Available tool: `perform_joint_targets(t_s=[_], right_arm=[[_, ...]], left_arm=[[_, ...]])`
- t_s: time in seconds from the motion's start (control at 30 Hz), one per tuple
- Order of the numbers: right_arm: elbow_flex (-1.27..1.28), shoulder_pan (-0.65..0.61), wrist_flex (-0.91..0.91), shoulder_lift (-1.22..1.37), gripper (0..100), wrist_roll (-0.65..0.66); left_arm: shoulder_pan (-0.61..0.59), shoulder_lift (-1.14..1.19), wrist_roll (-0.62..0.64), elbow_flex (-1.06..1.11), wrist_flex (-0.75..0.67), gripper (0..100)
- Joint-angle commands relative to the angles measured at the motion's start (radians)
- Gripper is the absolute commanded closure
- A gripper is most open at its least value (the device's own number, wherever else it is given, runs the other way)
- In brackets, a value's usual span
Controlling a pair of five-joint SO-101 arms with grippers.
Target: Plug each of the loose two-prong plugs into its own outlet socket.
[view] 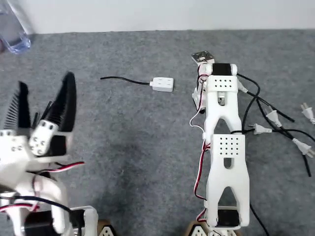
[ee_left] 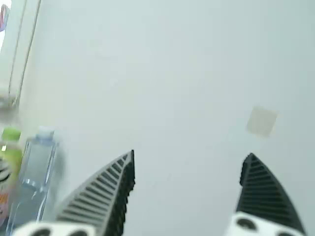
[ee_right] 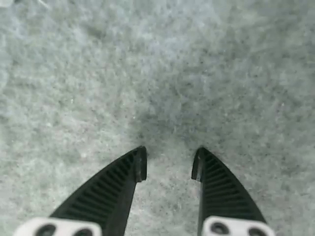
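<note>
Left wrist view: bottle (ee_left: 8, 164) label unreadable; gripper (ee_left: 191, 154) spread.

Lab setting, grey felt mat (view: 128, 142), white wall (ee_left: 172, 64), bottle (ee_left: 37, 172)

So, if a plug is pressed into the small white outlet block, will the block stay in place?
Probably not by itself: the outlet block looks small and light and lies loose on the grey carpet, so it may slide. Its thin black cord seems limp and would hardly hold it. It lies flat, so tipping seems unlikely.
</note>
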Motion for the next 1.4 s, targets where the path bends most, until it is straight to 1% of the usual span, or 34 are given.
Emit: perform_joint_targets(t_s=[0.0, 0.2, 0.33, 0.43, 0.7, 0.87, 1.0, 1.1, 1.17, 1.27, 1.37], right_arm=[[-0.002, -0.018, 0.027, 0.025, 84.2, -0.009], [-0.002, -0.018, 0.027, 0.025, 84.2, -0.008], [-0.002, -0.019, 0.025, 0.025, 84.2, -0.008], [-0.002, -0.021, 0.025, 0.025, 84.2, -0.008], [-0.002, -0.024, 0.016, 0.025, 84.2, -0.008], [-0.002, -0.024, 0.012, 0.025, 84.2, -0.008], [-0.002, -0.025, 0.010, 0.025, 84.3, -0.008], [-0.002, -0.035, 0.005, 0.024, 84.3, -0.006], [-0.002, -0.035, 0.004, 0.024, 84.3, -0.006], [-0.002, -0.035, 0.004, 0.024, 84.3, -0.006], [-0.002, -0.035, 0.004, 0.025, 84.3, -0.006]], left_arm=[[0.003, 0.198, 0.008, -0.272, -0.025, 68], [0.009, 0.588, 0.008, -0.644, -0.020, 68], [0.011, 0.904, 0.014, -0.866, -0.018, 68], [0.011, 1.145, 0.061, -1.053, -0.017, 68], [0.034, 1.778, 0.071, -1.639, 0.132, 68], [0.066, 2.180, 0.066, -1.985, 0.138, 68], [0.103, 2.480, 0.066, -2.215, 0.135, 68], [0.133, 2.685, 0.064, -2.358, 0.124, 68], [0.150, 2.805, 0.043, -2.422, 0.075, 68], [0.176, 2.951, -0.011, -2.456, 0.002, 68], [0.201, 3.038, -0.043, -2.457, -0.009, 68]])
